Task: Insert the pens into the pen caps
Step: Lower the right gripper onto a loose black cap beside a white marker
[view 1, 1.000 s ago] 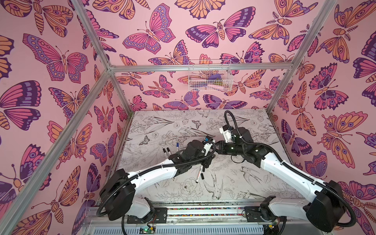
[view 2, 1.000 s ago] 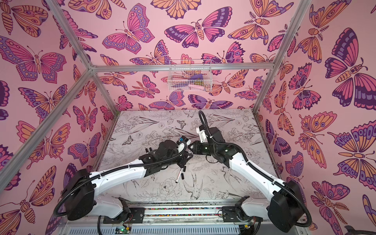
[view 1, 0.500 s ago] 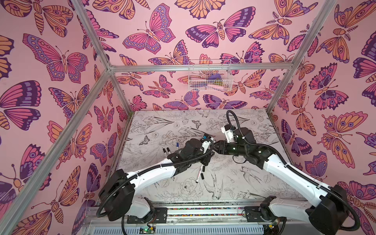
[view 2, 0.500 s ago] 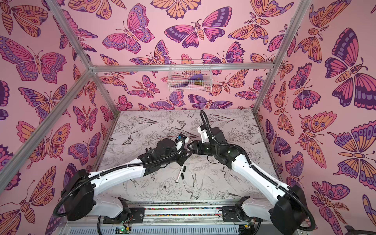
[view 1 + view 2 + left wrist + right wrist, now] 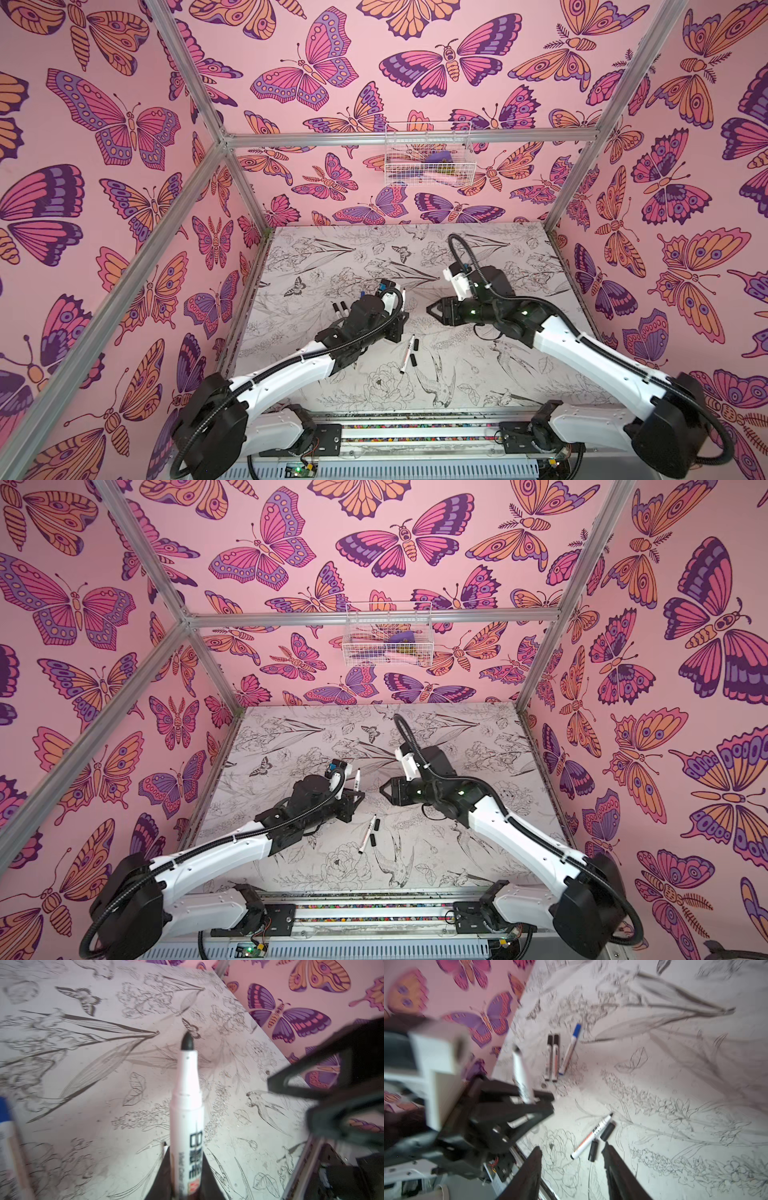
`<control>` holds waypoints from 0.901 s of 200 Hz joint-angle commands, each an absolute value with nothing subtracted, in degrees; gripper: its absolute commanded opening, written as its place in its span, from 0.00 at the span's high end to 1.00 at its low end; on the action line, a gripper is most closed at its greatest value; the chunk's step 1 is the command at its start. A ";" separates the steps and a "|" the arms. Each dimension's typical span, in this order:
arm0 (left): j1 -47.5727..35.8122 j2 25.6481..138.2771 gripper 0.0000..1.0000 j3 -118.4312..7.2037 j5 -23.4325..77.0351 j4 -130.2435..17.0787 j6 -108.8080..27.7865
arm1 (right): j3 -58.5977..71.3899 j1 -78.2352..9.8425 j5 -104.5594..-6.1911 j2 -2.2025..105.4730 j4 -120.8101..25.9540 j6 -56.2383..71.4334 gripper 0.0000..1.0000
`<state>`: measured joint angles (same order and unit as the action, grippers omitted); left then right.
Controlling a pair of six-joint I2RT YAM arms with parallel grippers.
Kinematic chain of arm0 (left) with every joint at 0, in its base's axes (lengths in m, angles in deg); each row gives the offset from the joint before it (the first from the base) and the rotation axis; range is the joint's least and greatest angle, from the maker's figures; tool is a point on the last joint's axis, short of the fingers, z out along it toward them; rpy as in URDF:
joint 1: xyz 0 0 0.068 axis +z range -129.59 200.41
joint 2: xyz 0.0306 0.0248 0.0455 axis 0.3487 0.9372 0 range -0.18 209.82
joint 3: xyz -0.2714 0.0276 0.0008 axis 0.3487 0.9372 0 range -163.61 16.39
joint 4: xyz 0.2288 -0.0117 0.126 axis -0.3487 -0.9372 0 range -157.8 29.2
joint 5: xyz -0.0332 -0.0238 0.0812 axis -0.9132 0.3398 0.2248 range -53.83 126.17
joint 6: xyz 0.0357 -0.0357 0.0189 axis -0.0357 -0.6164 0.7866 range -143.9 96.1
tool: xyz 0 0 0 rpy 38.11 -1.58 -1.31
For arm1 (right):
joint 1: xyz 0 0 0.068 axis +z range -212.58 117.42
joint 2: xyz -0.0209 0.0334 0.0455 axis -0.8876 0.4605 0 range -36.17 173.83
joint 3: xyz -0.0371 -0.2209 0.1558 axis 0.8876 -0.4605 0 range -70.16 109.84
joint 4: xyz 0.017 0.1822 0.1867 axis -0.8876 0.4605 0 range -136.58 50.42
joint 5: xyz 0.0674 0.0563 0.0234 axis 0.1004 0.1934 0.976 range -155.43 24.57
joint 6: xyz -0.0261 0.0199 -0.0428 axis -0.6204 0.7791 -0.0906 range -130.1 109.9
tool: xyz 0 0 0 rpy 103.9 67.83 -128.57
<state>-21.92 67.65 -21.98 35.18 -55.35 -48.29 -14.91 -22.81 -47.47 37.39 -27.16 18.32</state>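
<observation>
I am holding one uncapped pen [image 5: 187,1118] clamped in my left gripper [image 5: 185,1150], dark tip bare, while my right gripper [image 5: 572,1146] is hovering at about three o'clock from it with jaws apart and nothing between them. Three capped pens [image 5: 553,1057], one blue-topped, are lying together on the table [image 5: 478,374] at about ten o'clock from my left gripper, so I am counting them as done. Two are waiting: the one I am holding and a loose pen [image 5: 591,1136] at about five o'clock, with two black caps [image 5: 607,1131] lying just beside it.
</observation>
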 commanded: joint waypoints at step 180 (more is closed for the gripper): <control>-18.10 58.32 1.00 -17.78 48.74 -63.66 -55.67 | -3.55 -7.98 -57.71 69.74 -12.26 5.81 0.62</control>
<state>-18.49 59.39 -18.99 47.86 -62.67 -54.93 -5.80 -9.70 -52.35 67.84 -16.38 8.25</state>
